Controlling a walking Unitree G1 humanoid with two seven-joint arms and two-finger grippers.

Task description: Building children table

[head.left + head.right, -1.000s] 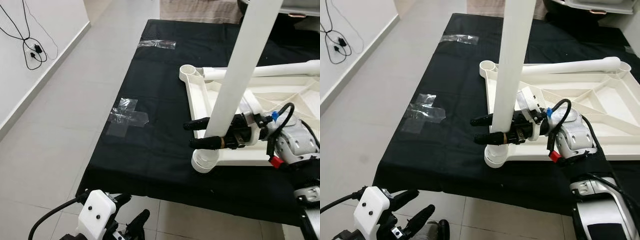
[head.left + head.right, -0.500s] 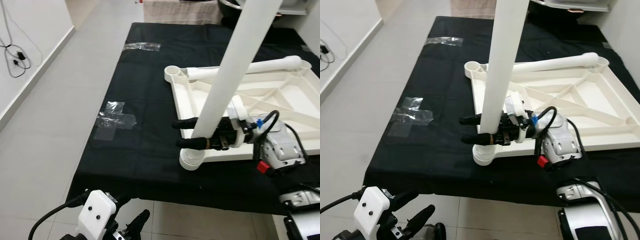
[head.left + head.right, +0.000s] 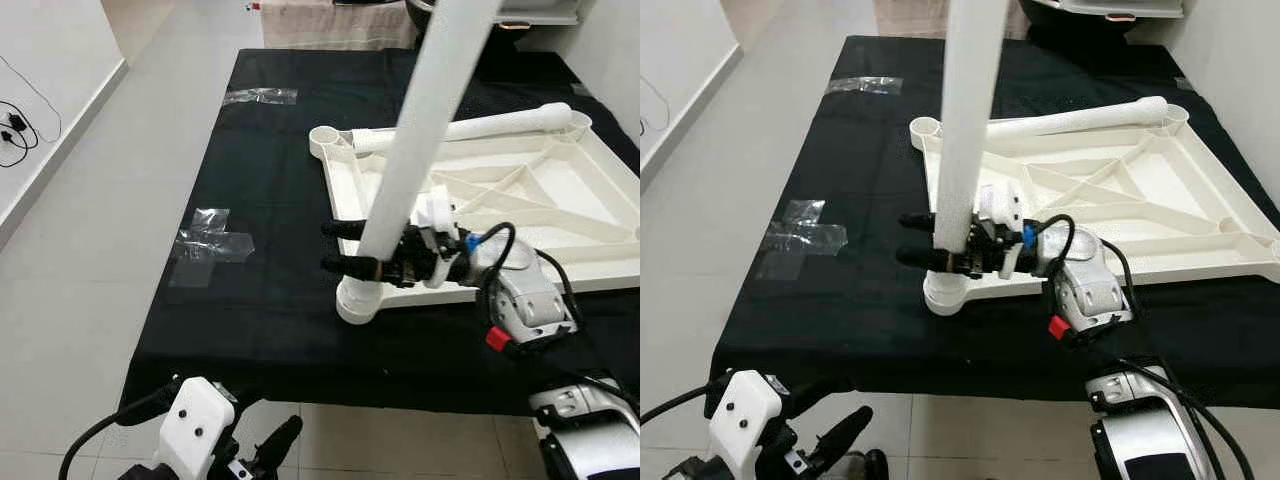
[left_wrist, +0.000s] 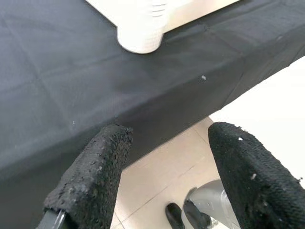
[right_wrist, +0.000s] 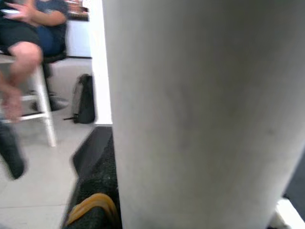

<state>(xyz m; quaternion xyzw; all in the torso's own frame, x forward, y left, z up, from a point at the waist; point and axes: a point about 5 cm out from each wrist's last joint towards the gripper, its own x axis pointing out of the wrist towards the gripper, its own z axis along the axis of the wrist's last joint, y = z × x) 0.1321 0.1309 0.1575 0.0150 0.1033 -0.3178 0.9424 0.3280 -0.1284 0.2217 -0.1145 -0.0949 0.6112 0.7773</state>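
A white table top (image 3: 560, 200) lies upside down on the black-covered table (image 3: 270, 190). One white leg (image 3: 420, 130) stands tilted in the near left corner socket (image 3: 357, 302). My right gripper (image 3: 336, 247) is shut on this leg just above the socket, one finger on each side. In the right wrist view the leg (image 5: 205, 109) is very close, beside a black finger (image 5: 93, 191). A second white leg (image 3: 480, 125) lies along the far edge of the table top. My left gripper (image 4: 169, 136) hangs open below the table's near edge, holding nothing.
Two clear tape patches (image 3: 210, 245) (image 3: 260, 96) are stuck on the black cloth left of the table top. Cables (image 3: 18, 132) lie by the wall at the left. Tiled floor runs along the table's left and near sides. A seated person (image 5: 28, 28) is in the background.
The whole picture has shifted, so the camera moved. My right gripper stays shut on the upright leg at the corner socket. The left arm still hangs low.
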